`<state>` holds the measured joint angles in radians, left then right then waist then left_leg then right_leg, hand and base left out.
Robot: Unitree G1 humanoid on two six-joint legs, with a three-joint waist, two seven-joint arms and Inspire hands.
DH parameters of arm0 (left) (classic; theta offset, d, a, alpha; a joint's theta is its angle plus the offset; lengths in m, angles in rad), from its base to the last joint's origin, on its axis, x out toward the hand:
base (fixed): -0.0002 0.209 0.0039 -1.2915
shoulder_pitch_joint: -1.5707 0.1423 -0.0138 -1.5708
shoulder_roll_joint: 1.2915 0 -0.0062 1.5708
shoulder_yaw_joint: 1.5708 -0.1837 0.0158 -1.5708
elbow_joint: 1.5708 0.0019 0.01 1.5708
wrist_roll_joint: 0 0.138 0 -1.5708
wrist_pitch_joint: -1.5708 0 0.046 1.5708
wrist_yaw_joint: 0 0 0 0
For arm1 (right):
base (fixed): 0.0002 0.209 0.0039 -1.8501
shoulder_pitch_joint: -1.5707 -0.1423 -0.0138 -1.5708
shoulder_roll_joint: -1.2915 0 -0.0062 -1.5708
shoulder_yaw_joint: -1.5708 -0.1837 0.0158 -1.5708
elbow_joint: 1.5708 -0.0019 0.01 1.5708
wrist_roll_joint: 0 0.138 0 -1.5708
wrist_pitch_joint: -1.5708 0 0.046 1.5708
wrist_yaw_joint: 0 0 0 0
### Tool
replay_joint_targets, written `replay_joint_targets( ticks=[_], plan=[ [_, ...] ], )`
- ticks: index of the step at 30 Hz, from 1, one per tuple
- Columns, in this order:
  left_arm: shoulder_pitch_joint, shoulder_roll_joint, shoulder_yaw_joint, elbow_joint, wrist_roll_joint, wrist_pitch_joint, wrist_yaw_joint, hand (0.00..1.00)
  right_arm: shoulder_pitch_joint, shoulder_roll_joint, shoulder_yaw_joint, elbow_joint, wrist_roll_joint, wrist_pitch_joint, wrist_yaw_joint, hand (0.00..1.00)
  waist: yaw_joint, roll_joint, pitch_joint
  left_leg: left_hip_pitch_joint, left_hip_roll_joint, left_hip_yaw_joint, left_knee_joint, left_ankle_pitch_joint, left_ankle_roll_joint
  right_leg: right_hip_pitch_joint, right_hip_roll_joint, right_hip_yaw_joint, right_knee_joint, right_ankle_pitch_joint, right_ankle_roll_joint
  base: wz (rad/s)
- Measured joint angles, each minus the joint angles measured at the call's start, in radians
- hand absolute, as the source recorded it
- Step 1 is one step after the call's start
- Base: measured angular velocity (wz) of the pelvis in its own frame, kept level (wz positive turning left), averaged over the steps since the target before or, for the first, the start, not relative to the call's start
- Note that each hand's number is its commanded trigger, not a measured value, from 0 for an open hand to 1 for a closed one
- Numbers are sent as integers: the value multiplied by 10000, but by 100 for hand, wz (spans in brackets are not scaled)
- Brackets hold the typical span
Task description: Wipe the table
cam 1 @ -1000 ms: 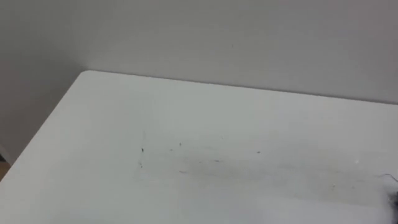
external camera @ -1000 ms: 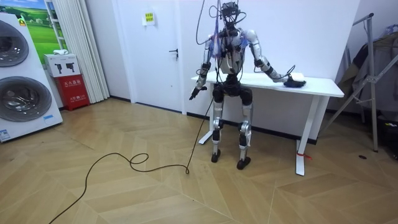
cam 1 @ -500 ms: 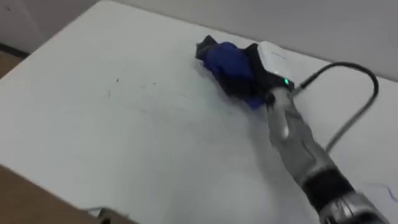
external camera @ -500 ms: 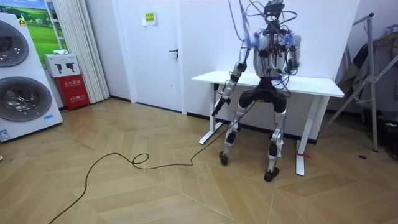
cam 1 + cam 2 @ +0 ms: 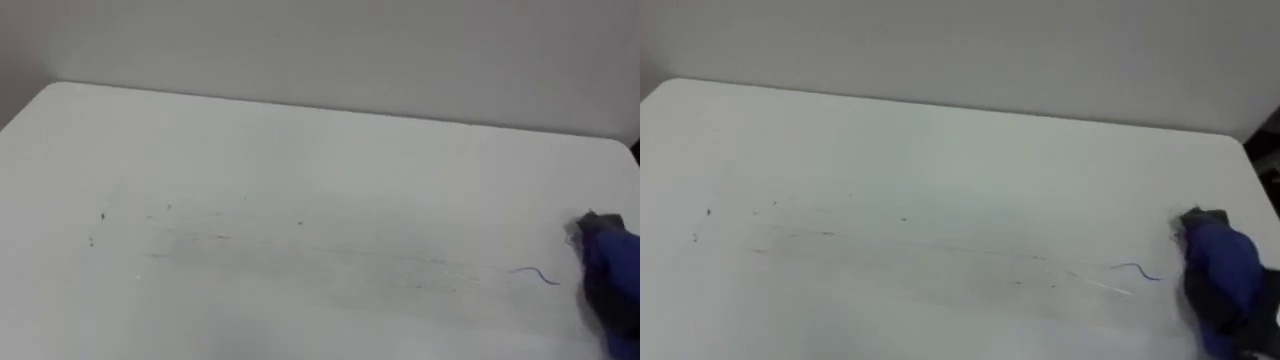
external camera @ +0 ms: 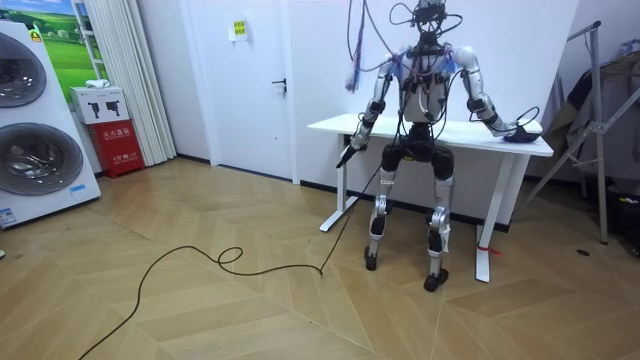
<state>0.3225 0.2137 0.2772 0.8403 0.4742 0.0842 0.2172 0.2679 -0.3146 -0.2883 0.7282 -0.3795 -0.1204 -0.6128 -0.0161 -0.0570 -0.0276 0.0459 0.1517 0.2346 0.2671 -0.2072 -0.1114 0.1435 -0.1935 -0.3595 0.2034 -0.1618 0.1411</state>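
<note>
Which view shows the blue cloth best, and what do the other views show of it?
The right eye view: most of the cloth shows there, near the right end of the table. In the left eye view the picture's edge cuts it off. In the room view it is a small dark spot at the right hand.

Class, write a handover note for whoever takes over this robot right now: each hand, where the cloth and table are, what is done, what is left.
Hands: the right hand lies out on the white table near its right end, at the blue cloth; its grip is closed on it. The left hand hangs idle by the table's left end.
Done: the cloth is down on the tabletop.
Left: faint dark specks and smears across the middle, and a blue squiggle beside the cloth.
</note>
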Motion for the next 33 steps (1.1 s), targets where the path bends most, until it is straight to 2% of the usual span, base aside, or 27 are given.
replay_joint_targets(
  ticks=[2, 4, 5, 6, 7, 8, 9, 10, 11, 12, 15, 17, 19, 20, 21, 22, 23, 24, 25, 26, 27, 28, 29, 30, 33],
  plan=[
    [-187, -41, -191, -76, -12, -23, 175, 0, 66, -12, -5, -46, 237, 45, 8, 100, -15, -3, 3, -2, 4, 34, -35, 14, 4, -22, 0, 8, -13, 10, -16, -13],
    [-282, -45, -528, -74, -145, -18, 423, 0, -146, 1, 47, -254, 232, 350, 31, 100, 41, 10, 10, 113, 3, 91, -176, 98, -5, -37, 16, 22, -20, 53, -83, -20],
    [-398, -47, -882, -56, -317, -21, 572, 0, -295, 123, 217, -472, 231, 721, 30, 100, 248, 39, 19, 195, 1, 103, -289, 137, -21, -83, 61, 68, -18, 101, -149, -49],
    [-480, -54, -1164, 161, -341, -23, 635, 0, -472, 236, 581, -835, 173, 1133, 129, 100, 654, 86, 31, 234, 1, 86, -357, 130, -52, -205, 162, 275, -5, 161, -237, -62],
    [-546, -63, -1262, 238, -335, 0, 639, 0, -621, 284, 822, -1044, 115, 1311, 234, 100, 834, 120, 54, 238, 4, 54, -384, 130, -51, -298, 225, 396, -5, 211, -284, -80],
    [-606, -117, -1416, 313, -336, 56, 646, 0, -1075, 444, 1471, -1513, -177, 1653, 583, 100, 1117, 198, 114, 225, 4, -98, -443, 137, -39, -508, 363, 624, -4, 339, -405, -63],
    [-712, -154, -1636, 578, -342, 165, 663, 0, -1713, 663, 2250, -1963, -764, 1938, 1053, 100, 1250, 275, 184, 123, 4, -344, -455, 168, -23, -677, 463, 628, 16, 415, -497, -51],
    [-824, -188, -1738, 770, -346, 231, 659, 0, -2013, 799, 2620, -2236, -1034, 2093, 1345, 100, 1363, 313, 200, 68, 4, -431, -477, 193, -22, -776, 513, 662, 28, 443, -537, -26],
    [-929, -288, -1891, 968, -344, 375, 635, 0, -2715, 1044, 3540, -2574, -1370, 2225, 1834, 100, 1626, 429, 282, -24, 4, -613, -501, 227, -31, -919, 604, 714, 26, 490, -609, -13],
    [-1020, -362, -2070, 985, -322, 488, 590, 0, -3407, 1253, 4457, -2738, -1902, 2196, 2337, 100, 1791, 512, 386, -76, 0, -839, -546, 266, -47, -981, 673, 738, 3, 511, -644, -6],
    [-894, -432, -2122, 961, -329, 717, 436, 0, -4618, 1690, 5586, -2695, -2577, 1949, 3027, 100, 2393, 543, 367, -201, -57, -1166, -823, 552, -23, -1113, 717, 577, -114, 484, -677, 23],
    [-517, -430, -1974, 719, -334, 891, 344, 0, -4654, 1710, 5838, -2664, -2732, 1811, 3143, 100, 2471, 495, 344, -234, -117, -1407, -929, 650, 6, -984, 704, 389, -231, 478, -668, 38],
    [-142, -453, -1765, 436, -390, 953, 313, 0, -4212, 1672, 5780, -2403, -3103, 1742, 3162, 100, 2356, 389, 321, -211, -167, -1604, -941, 652, 13, -780, 662, 72, -346, 448, -619, 48],
    [33, -496, -1673, 391, -462, 975, 314, 0, -3666, 1628, 5599, -2422, -3167, 1498, 2857, 100, 2244, 354, 313, -106, -225, -1621, -941, 654, 26, -542, 602, -72, -383, 424, -583, 54],
    [271, -530, -1603, 352, -434, 969, 312, 0, -3260, 1600, 5389, -2297, -3253, 1136, 2576, 100, 1916, 359, 318, 48, -277, -1494, -961, 658, 42, -342, 544, -173, -392, 400, -544, 41],
    [340, -514, -1575, 352, -381, 961, 314, 0, -3032, 1599, 5237, -2249, -3247, 941, 2354, 100, 1764, 316, 292, 130, -303, -1474, -976, 653, 50, -213, 519, -223, -409, 379, -512, 46],
    [433, -494, -1248, 350, -36, 892, 312, 0, -2435, 1594, 4776, -2219, -3228, 573, 1919, 100, 1463, 195, 257, 210, -412, -1445, -991, 632, 88, 43, 421, -360, -561, 286, -367, 33],
    [436, -507, -799, 356, 234, 822, 310, 0, -1770, 1563, 4094, -2226, -3182, 292, 1387, 100, 1299, 92, 218, 276, -494, -1444, -993, 604, 133, 203, 363, -402, -689, 238, -302, 23],
    [424, -509, -576, 356, 404, 793, 310, 0, -1449, 1521, 3737, -2228, -3171, 194, 1081, 100, 1235, 62, 222, 303, -521, -1438, -989, 602, 136, 235, 336, -405, -694, 230, -290, 7],
    [394, -497, -131, 358, 694, 736, 313, 0, -834, 1353, 3025, -2228, -2983, 81, 500, 100, 1057, 35, 223, 333, -584, -1410, -991, 591, 156, 284, 274, -429, -689, 209, -256, 0],
    [396, -451, 159, 348, 728, 668, 317, 0, -289, 1115, 2362, -2177, -2727, 80, 28, 100, 965, 60, 191, 366, -623, -1384, -991, 548, 223, 306, 235, -401, -688, 196, -233, -3],
    [404, -399, 194, 342, 704, 617, 344, 0, -31, 994, 2107, -2064, -2580, 58, -218, 100, 893, 69, 157, 381, -630, -1352, -987, 536, 236, 308, 219, -378, -681, 193, -228, -7],
    [435, -314, 205, 268, 675, 580, 368, 0, 333, 708, 1643, -1686, -2104, -38, -598, 100, 708, 75, 99, 357, -632, -1328, -964, 515, 261, 312, 204, -337, -645, 187, -218, -4],
    [402, -302, 218, 133, 683, 567, 369, 0, 577, 469, 1173, -1290, -1410, -143, -736, 100, 495, 74, 91, 320, -616, -1336, -882, 488, 268, 302, 201, -316, -582, 185, -214, 0],
    [192, -327, 93, 151, 695, 351, 366, 0, 744, -12, 450, -297, 3, -197, -714, 100, 172, 86, 80, 70, -578, -1465, -618, 415, 273, 151, 204, -125, -288, 173, -216, 4]
  ],
)
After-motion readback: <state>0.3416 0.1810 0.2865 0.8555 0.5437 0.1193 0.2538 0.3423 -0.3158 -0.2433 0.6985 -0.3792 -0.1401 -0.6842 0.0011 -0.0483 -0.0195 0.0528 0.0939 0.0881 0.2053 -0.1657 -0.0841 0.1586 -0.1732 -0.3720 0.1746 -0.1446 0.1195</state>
